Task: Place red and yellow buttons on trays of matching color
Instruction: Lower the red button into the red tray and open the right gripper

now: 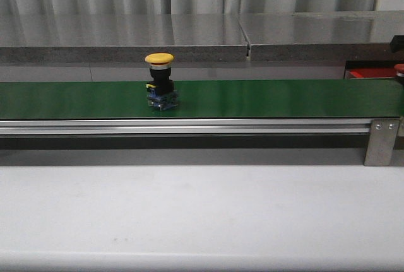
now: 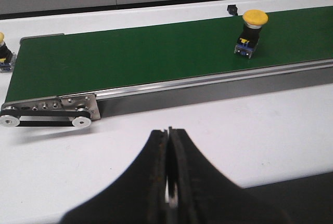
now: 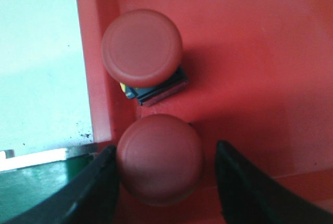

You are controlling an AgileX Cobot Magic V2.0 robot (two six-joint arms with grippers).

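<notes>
A yellow button (image 1: 159,59) stood upright on the long green belt (image 1: 265,98), a little to the left of the middle in the front view. It had a round yellow cap on a black body with a small blue base. The left wrist view showed the same yellow button (image 2: 254,17) on the belt (image 2: 130,57), and a second yellow-capped button (image 2: 2,52) just past the belt's end, cut off at the picture's edge.

Two red buttons sat in the red tray (image 3: 250,52). One red button (image 3: 141,47) was close to the tray's wall, with its black base showing under the cap. The other red button (image 3: 159,159) was just beside it, between the two fingers of the right pincer (image 3: 165,182). That pincer was part open. There was a gap between the cap and one finger, and the other finger sat close to the cap; I could not tell if it touched.

In the front view only a bit of the red tray (image 1: 363,74) showed behind the belt at the far right.

The left pincer (image 2: 167,182) was closed with nothing in it, hanging over the white tabletop (image 2: 250,125) in front of the belt.
</notes>
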